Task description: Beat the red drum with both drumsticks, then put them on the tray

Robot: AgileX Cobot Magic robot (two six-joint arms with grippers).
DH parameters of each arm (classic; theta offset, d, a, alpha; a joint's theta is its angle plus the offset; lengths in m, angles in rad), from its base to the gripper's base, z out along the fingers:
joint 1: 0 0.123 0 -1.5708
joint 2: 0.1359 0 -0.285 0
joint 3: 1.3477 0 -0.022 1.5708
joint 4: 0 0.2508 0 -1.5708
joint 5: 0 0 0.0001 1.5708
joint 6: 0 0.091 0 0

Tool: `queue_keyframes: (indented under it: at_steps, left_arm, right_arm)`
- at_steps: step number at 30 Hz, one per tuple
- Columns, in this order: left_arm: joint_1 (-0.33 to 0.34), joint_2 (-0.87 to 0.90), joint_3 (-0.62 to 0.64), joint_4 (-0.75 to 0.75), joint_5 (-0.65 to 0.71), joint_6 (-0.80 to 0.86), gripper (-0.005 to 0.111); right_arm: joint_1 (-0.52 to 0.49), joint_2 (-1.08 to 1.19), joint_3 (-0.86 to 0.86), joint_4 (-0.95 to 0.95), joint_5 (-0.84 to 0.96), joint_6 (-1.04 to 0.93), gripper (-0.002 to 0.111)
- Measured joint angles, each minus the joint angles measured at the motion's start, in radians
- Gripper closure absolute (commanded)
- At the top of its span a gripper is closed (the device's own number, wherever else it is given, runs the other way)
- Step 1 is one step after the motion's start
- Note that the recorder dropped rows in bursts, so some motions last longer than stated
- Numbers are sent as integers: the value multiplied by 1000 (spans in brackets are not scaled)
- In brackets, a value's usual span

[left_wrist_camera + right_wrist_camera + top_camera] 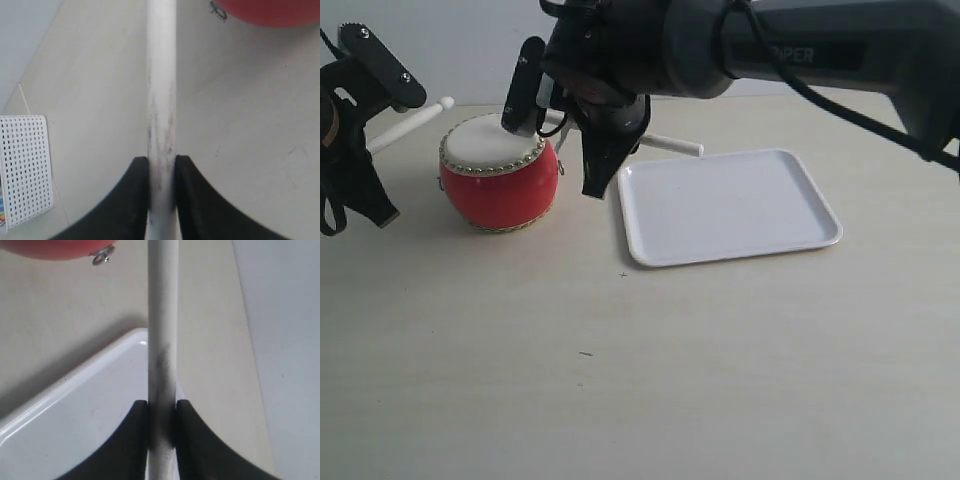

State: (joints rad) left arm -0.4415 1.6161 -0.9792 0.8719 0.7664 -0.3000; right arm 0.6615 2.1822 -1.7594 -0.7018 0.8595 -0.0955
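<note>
Exterior view: the red drum [498,190] sits on the pale bench [620,380], over on the left. The white tray [740,210] lies flat just beside it on the right, with a thin strip of bench between them.

The left gripper [365,135] is at the left edge. It holds the left drumstick [415,120], which slants up toward the drum. The stick's round tip is near the far left rim of the cream skin [485,148]. I cannot tell if the tip touches the skin.

The right gripper [565,125] reaches in from the right and hangs over the right side of the drum. 1 dark finger [525,85] shows in front of the skin. The other points down between the drum and the tray. The back end of the right drumstick [675,146] pokes out toward the tray's far corner. Its tip is hidden behind the gripper.

In the left wrist view, 2 black fingers press tight on the left drumstick from both sides. The stick has grey smudges by the grip. A bit of the drum and a small metal ring [218,11] show past it. A white thing full of little holes [25,165] sits off to the side.

In the right wrist view, 2 black fingers squeeze the right drumstick the same way. A corner of the tray lies under the stick, and the drum's red edge shows beyond.
</note>
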Motion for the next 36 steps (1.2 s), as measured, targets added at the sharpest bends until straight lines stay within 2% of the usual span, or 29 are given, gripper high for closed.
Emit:
queue_keyframes:
  at_steps: [13,24,36]
  left_arm:
    - [0,15,-5,28,9,16,107]
    - [0,15,-5,36,9,78,107]
    - [0,15,-5,30,9,119,107]
  right_arm:
    - [38,10,-56,-52,-11,-54,108]
    - [64,16,-56,-226,60,-140,108]
    - [70,16,-56,-235,62,-143,108]
